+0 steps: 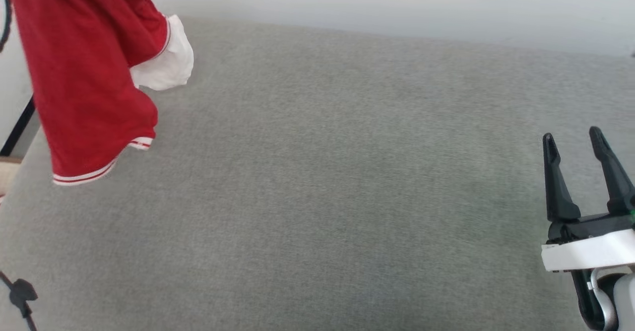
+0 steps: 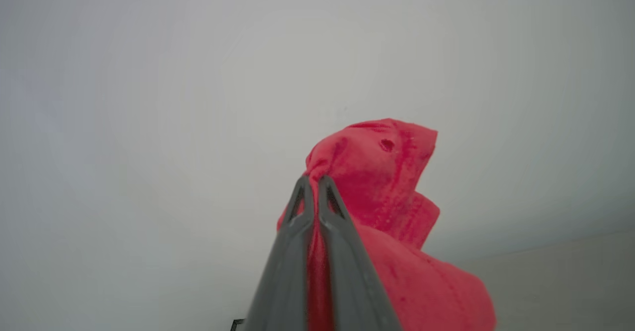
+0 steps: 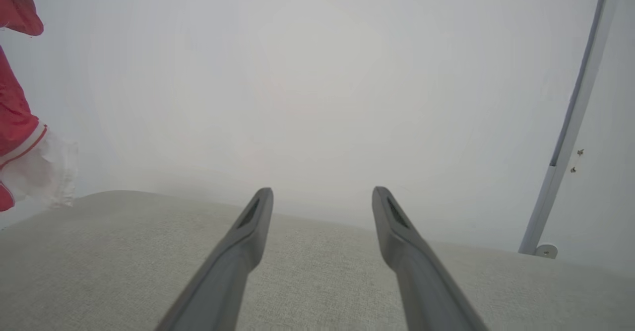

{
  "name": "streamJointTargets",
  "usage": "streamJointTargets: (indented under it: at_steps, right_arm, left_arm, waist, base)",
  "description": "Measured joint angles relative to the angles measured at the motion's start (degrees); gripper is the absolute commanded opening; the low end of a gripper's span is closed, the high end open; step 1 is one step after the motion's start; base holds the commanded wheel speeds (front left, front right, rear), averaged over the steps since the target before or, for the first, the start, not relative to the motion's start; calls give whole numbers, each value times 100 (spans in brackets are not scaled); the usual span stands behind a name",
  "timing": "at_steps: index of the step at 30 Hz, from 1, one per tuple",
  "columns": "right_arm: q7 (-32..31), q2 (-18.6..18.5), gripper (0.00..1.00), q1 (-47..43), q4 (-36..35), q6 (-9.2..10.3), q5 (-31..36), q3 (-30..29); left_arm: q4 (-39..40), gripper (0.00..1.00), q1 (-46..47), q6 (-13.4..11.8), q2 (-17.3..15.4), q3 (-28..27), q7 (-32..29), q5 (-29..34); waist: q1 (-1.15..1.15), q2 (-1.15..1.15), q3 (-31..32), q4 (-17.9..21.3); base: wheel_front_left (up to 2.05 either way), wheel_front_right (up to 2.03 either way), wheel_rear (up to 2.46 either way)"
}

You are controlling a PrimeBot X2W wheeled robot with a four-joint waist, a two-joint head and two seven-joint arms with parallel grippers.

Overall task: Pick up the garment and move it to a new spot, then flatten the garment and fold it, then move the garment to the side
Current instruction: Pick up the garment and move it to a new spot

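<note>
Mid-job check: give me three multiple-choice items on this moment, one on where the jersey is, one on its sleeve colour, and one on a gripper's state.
1. Where is the red jersey?
A. Lying flat and folded
B. Hanging from the left gripper, at the head view's upper left
C. Draped over a chair

2. What colour is the sleeve?
A. Blue
B. Black
C. White

3. How does the right gripper stand?
A. Open, holding nothing
B. Shut on the jersey
C. Shut on nothing

Answers:
1 B: the left wrist view shows the two fingers pinched together on a bunch of red cloth, and the rest dangles.
2 C: the sleeve is white past a striped trim.
3 A: its fingers stand well apart over the grey fabric surface, with nothing between them.
</note>
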State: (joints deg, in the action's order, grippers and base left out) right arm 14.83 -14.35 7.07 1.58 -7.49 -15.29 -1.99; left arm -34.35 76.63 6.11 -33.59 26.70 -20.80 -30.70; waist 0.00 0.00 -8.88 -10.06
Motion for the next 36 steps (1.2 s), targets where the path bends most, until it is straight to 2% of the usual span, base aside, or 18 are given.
streamJointTargets:
  at_steps: [7, 8, 14, 19, 28, 33, 36]
  right_arm:
    - [13, 177, 100, -59, -8, 0, 16, -81]
    - [13, 177, 100, -59, -8, 0, 16, -81]
    - [14, 286, 100, -53, -89, 0, 18, -174]
    - [15, 367, 100, -21, -98, 0, 9, -203]
    - [15, 582, 100, 42, -32, 0, -34, -166]
    - [15, 667, 100, 64, 31, 0, -64, -48]
    - [15, 697, 100, 154, 75, 0, -80, 21]
  left_arm:
    - [1847, 0, -480, -408, -88, 87, -1032, -189]
    - [1847, 0, -480, -408, -88, 87, -1032, -189]
    - [3129, 0, -812, -692, -119, 224, -1707, -355]
    - [3794, 0, -1172, -882, -12, 433, -2104, -481]
    - [3886, 0, -2308, -1144, 160, 1045, -2796, -868]
    - [3332, 0, -2953, -1201, 230, 1289, -2876, -1077]
    - [2814, 0, -3245, -1138, 265, 1401, -2766, -1144]
  waist:
    - [0, 0, 95, 407]
    - [0, 0, 95, 407]
    - [0, 0, 69, 853]
    - [0, 0, -33, 1244]
    - [0, 0, -308, 1877]
    - [0, 0, -453, 2124]
    - [0, 0, -517, 2256]
  base:
    - [0, 0, 0]
    - [0, 0, 0]
    - [0, 0, 0]
    - [0, 0, 0]
    - [0, 0, 0]
    - [0, 0, 0]
    - [0, 0, 0]
